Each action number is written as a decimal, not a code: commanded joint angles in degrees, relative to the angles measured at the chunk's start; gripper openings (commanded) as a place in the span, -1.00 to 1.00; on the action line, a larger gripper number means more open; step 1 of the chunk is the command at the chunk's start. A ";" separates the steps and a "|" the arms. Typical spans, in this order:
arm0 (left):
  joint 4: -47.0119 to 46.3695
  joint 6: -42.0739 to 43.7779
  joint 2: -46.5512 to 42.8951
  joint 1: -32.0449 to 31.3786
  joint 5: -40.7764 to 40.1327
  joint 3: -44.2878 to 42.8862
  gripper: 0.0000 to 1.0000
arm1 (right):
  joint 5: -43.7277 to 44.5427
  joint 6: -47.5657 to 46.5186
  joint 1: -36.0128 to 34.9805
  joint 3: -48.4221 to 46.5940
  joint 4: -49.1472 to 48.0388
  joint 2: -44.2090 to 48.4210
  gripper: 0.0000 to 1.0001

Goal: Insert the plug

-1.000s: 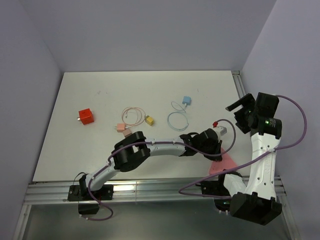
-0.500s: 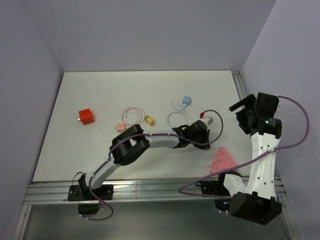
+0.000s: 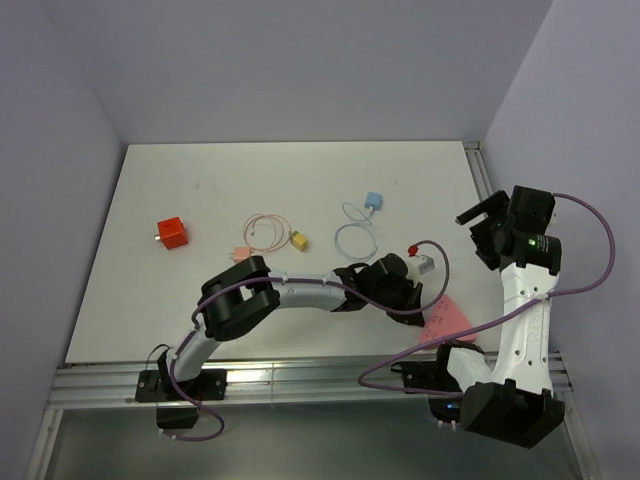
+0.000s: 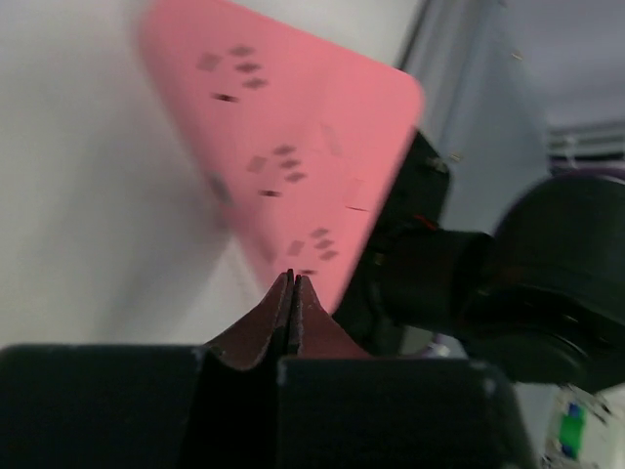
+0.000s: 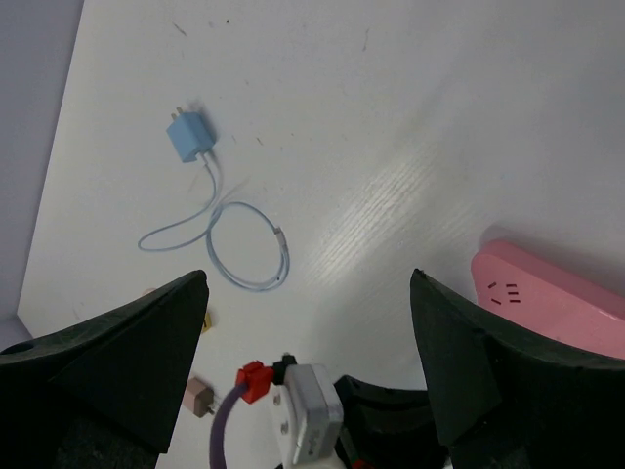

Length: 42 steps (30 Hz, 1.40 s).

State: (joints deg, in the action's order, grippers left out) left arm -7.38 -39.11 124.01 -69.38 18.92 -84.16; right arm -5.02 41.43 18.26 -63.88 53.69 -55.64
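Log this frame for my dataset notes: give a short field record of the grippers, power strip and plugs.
left gripper: shut, empty, beside pink power strip
right gripper: open, empty, raised at right
pink power strip: lying flat, visible sockets empty
blue charger: unplugged, cable looped
other plugs: red cube, yellow plug, pink plug, all loose

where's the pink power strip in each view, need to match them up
Top external: the pink power strip lies at lower right, near the front edge of the white table.
Left wrist: it fills the upper middle, blurred and seen at an angle.
Right wrist: only one corner shows, at the right edge.
Shared landmark: the white table it lies on.
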 commanded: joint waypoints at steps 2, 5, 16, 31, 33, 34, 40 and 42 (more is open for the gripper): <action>-9.75 -1.84 -1.66 -2.51 11.22 1.02 -0.99 | 0.09 -0.65 0.20 -2.22 -0.52 1.06 0.82; -14.67 -2.63 -1.57 -3.74 14.64 2.16 -0.99 | -0.52 -0.47 0.28 -1.78 -0.69 1.41 0.82; -7.84 -1.14 7.82 -6.46 11.76 -8.91 -0.99 | -1.31 -0.12 0.11 -3.10 -0.43 2.02 0.82; 1.48 2.90 12.13 -4.71 -3.89 -14.27 -0.99 | -2.19 0.23 0.20 0.51 -2.10 2.64 0.82; 0.70 3.08 13.45 -2.78 -3.10 -14.63 -0.99 | -2.45 0.06 0.20 1.03 -2.36 2.46 0.82; 0.00 3.16 13.98 -1.90 -2.92 -14.72 -0.99 | -2.54 -0.03 0.20 1.21 -2.62 2.46 0.82; -0.98 3.51 15.22 5.13 -1.34 -16.39 -0.99 | -1.58 -0.82 0.20 2.44 -2.80 0.18 0.81; -3.24 3.35 11.99 6.10 -1.87 -12.28 -0.99 | 0.35 -1.18 0.20 2.79 -2.80 -0.35 0.81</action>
State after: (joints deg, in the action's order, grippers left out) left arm -9.13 -37.04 138.47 -65.54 18.90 -98.59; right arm -6.70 41.34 18.26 -61.60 52.73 -55.13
